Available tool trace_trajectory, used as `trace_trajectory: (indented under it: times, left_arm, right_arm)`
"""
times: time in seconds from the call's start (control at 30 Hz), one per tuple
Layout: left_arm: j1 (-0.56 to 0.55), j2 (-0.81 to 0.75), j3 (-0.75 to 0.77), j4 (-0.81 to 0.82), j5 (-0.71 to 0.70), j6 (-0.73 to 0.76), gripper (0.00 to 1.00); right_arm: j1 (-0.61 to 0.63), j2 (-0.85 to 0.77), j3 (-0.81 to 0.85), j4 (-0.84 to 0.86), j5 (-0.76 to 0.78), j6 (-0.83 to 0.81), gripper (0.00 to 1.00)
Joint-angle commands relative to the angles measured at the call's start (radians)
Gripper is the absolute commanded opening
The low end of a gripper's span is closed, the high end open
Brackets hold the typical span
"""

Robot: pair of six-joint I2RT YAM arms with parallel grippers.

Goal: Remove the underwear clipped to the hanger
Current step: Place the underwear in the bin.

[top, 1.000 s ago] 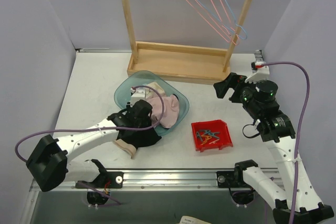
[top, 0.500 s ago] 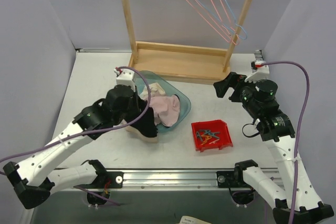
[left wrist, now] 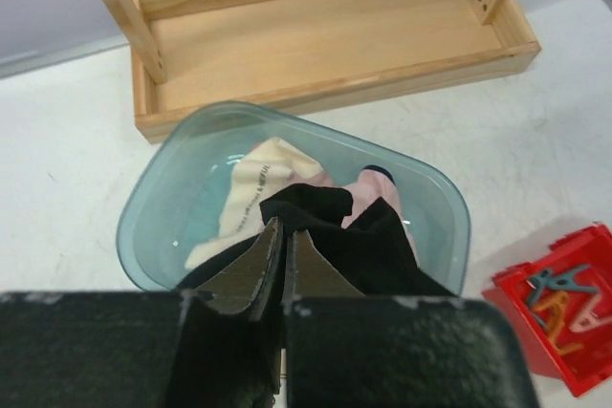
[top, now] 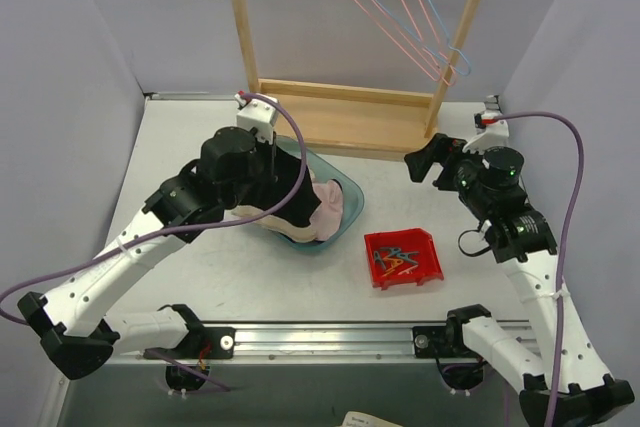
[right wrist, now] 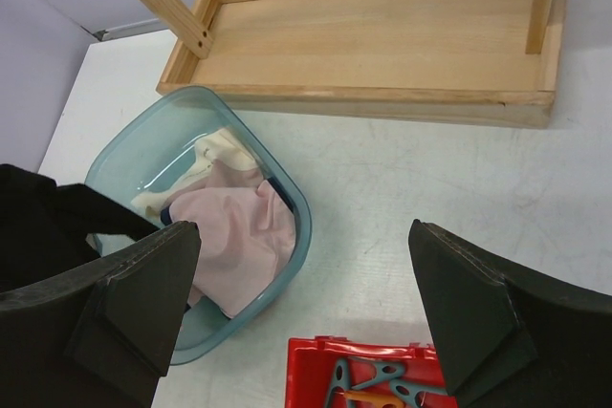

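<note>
White counter [top: 300,287]: left tool [left wrist: 284,236] clamped on black briefs [left wrist: 382,246] over the basin [left wrist: 153,226], right tool [right wrist: 304,265] spread wide at three o'clock.

Robot lab test cell, not a home. Tells: left arm [top: 150,237] and right arm [top: 530,247], both white, bolted to an aluminium rail [top: 330,335] at the near edge of a bare white table [top: 300,292]. Plain grey partition walls [top: 60,67] box it in on three sides, and purple cables [top: 575,197] loop loose off the wrists. The laundry gear reads as staged props: small wooden rack [top: 340,117] with wire hangers [top: 443,65], teal plastic tub [top: 352,197], red parts bin [top: 400,235] of clothespins [top: 398,259].
</note>
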Motion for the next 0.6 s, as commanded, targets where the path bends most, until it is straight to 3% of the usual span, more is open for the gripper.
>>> trace_trajectory:
  times: [0.0,0.2,0.37,0.57]
  left_arm:
    - [0.059,0.014,0.008,0.224,0.013,0.127,0.03]
    - [0.143,0.083,0.060,0.287,0.102,0.144,0.03]
    - [0.206,0.104,-0.025,0.455,0.260,0.128,0.03]
    - [0.211,0.195,0.031,0.446,0.371,0.110,0.03]
  right_arm:
    - [0.009,0.010,-0.011,0.058,0.004,-0.002,0.97]
    - [0.009,0.021,-0.008,0.058,0.011,-0.007,0.98]
    - [0.009,0.029,-0.016,0.069,0.010,-0.006,0.98]
    - [0.007,0.033,-0.017,0.070,0.008,-0.012,0.98]
